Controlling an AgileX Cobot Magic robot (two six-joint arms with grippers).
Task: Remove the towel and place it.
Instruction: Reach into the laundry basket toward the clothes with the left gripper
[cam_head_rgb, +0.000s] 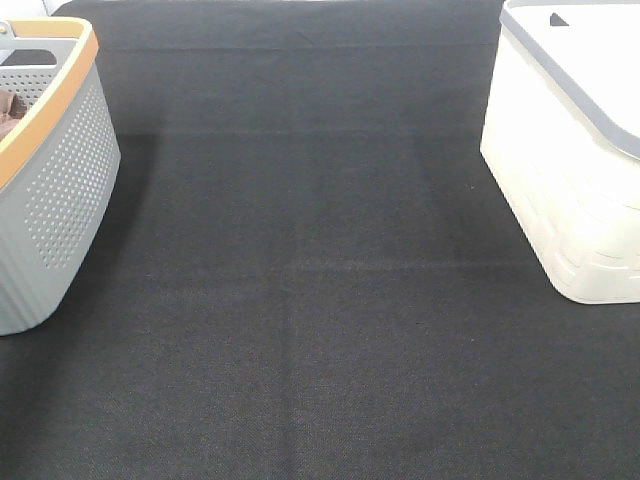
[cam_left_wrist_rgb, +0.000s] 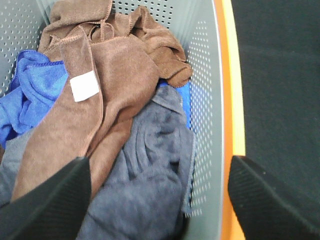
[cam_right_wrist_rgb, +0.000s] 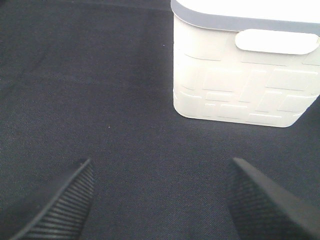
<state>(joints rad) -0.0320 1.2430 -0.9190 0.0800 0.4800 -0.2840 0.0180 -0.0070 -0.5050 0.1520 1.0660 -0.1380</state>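
Observation:
The reddish-brown towel with a stitched hem and a small white tag lies crumpled on top of the pile inside the grey basket. A sliver of it shows in the exterior view. My left gripper is open and empty above the basket; one finger hangs over the cloths, the other over the orange rim. My right gripper is open and empty above the black mat, short of the white basket. Neither gripper shows in the exterior view.
A blue cloth and a dark grey cloth lie beside and under the towel. The grey basket stands at the left edge of the black mat, the white basket at the right.

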